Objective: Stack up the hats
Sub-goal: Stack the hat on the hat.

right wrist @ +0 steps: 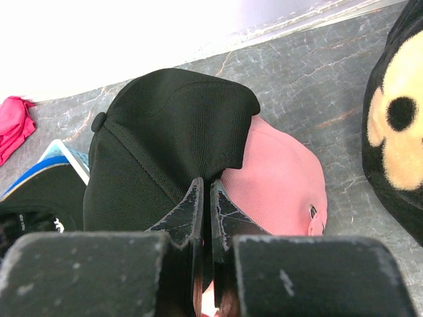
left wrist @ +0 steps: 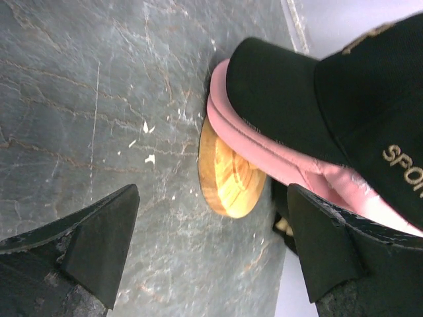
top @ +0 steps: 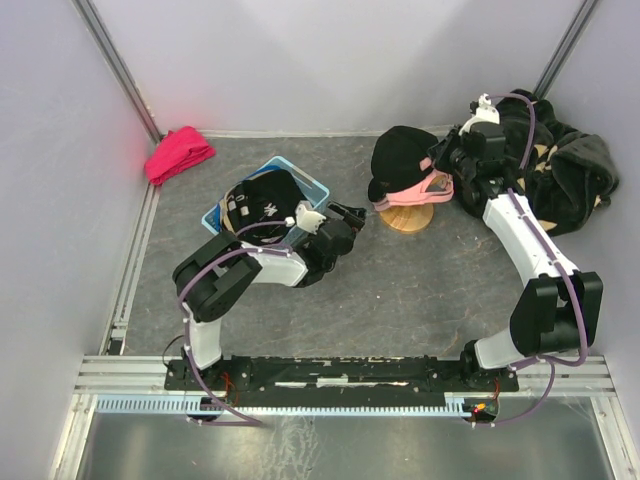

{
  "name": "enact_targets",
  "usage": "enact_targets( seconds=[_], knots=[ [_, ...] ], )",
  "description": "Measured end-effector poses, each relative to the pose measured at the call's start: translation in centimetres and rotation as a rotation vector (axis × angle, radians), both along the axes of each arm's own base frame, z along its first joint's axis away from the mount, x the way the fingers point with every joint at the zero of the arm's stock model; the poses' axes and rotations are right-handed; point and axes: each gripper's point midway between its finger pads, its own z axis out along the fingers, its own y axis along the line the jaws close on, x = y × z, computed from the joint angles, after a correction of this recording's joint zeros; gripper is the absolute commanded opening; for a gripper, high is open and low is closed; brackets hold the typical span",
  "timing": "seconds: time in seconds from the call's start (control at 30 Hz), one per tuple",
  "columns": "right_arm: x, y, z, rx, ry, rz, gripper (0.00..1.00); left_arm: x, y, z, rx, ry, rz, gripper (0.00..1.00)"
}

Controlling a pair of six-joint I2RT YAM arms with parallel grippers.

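The black plush fabric (top: 575,170) with beige flowers fills the upper right of the overhead view. The right arm crosses its left part, and the right edge of the right wrist view cuts it off. The blue basket (top: 303,176), left of centre, holds a black cap with white lettering (top: 262,200). The left arm covers the basket's near side, so whatever else lies inside cannot be made out. Right of the basket, a gold-lettered black cap (top: 400,152) sits on a pink cap (top: 425,190). Both rest on a round wooden stand (top: 408,218) whose top is hidden beneath them. The gold lettering runs out of the left wrist view at its right edge. The right gripper (right wrist: 205,198) has its jaws pressed almost together, pinching that cap's rear edge just above the pink one. The left gripper (top: 350,213) is spread wide and holds nothing, hanging over the table (top: 420,290) just left of the stand. A red-pink cloth bundle (top: 178,153) lies at the upper left.
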Motion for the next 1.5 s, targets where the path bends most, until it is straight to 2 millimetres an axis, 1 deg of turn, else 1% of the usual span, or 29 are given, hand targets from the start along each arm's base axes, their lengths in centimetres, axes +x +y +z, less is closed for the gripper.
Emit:
enact_targets(
  seconds=[0.23,0.37,0.47,0.63,0.77,0.9,1.1,1.37,1.5],
  knots=[
    [0.1,-0.6,-0.1,0.014,-0.020,-0.011,0.08,2.1,0.1,-0.2,-0.100,-0.013,0.098,0.99],
    [0.2,-0.9,-0.3,0.023,-0.027,-0.018,0.08,4.1,-0.2,0.3,-0.155,-0.033,0.120,0.99],
    [0.3,-1.1,-0.4,0.029,-0.035,-0.023,0.08,5.3,-0.7,0.4,-0.190,-0.044,0.113,0.99],
    [0.4,-1.4,-0.5,0.034,-0.041,-0.031,0.08,6.5,-1.9,-0.1,-0.224,-0.040,0.076,0.99],
    [0.4,-1.5,-0.5,0.037,-0.041,-0.033,0.08,7.2,-3.2,-0.2,-0.248,-0.036,0.034,0.99],
    [0.4,-1.5,-0.5,0.040,-0.046,-0.035,0.08,7.8,-4.3,0.5,-0.276,-0.043,0.002,1.00],
    [0.4,-1.5,-0.5,0.043,-0.052,-0.036,0.08,8.5,-4.3,0.7,-0.286,-0.049,0.007,0.99],
    [0.3,-1.6,-0.5,0.044,-0.054,-0.038,0.08,9.2,-4.1,-0.2,-0.313,-0.031,0.033,0.96],
    [0.3,-1.6,-0.5,0.043,-0.054,-0.038,0.08,9.8,-4.1,0.1,-0.329,-0.038,0.043,0.95]
  ],
)
